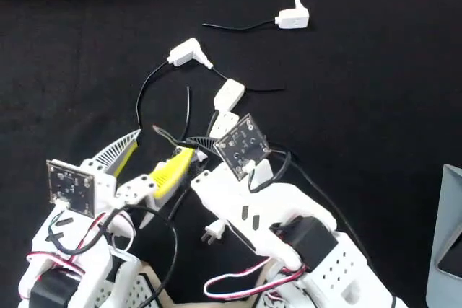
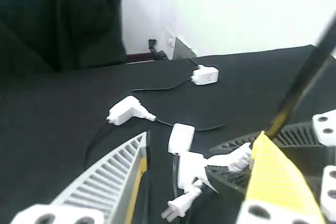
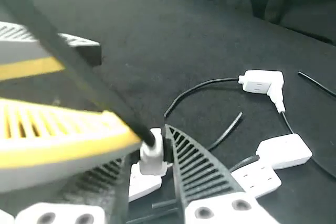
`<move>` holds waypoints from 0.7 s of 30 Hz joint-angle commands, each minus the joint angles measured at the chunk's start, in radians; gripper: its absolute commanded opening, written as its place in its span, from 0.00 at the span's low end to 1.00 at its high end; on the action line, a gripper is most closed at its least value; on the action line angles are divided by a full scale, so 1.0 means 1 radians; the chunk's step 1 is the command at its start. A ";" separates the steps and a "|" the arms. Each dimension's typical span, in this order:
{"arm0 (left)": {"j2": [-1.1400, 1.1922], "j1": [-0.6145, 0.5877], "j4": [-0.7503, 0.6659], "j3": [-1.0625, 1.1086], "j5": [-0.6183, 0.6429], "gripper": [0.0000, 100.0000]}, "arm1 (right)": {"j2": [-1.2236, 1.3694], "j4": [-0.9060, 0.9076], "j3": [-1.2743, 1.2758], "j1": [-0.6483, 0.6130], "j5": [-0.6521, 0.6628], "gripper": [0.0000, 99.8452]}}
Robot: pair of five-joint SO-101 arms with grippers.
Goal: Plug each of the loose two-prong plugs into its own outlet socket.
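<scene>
My right gripper (image 3: 153, 148) is shut on a white plug (image 3: 152, 156) whose black cable runs up past the camera. It holds the plug well above a white outlet socket (image 3: 140, 183). My left gripper (image 2: 202, 142) stands open, its grey finger (image 2: 113, 177) and yellow finger (image 2: 273, 177) both to the left of the right gripper's black fingers (image 2: 231, 171). A two-prong plug (image 2: 176, 209) lies on the cloth between them. Two more sockets (image 1: 229, 94) (image 1: 224, 122) lie just beyond the grippers. Another loose plug (image 1: 213, 232) lies under the right arm.
An angled white plug body (image 1: 186, 52) with a black cable lies farther back. A white socket (image 1: 292, 17) sits near the black table's far edge. A grey box (image 1: 446, 239) stands at the right edge. Loose black cables cross the middle.
</scene>
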 commanded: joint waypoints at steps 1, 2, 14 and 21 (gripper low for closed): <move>-0.005 0.035 0.005 -0.048 -0.017 0.31 | -0.008 0.020 -0.007 -0.009 0.008 0.01; -0.005 0.035 0.005 -0.048 -0.017 0.31 | -0.008 0.021 -0.007 -0.008 0.008 0.01; -0.005 -0.340 0.005 -0.007 -0.017 0.31 | 0.008 0.034 0.018 0.189 -0.038 0.01; 0.186 -0.383 0.005 0.082 -0.178 0.31 | 0.193 -0.034 0.042 0.384 -0.043 0.01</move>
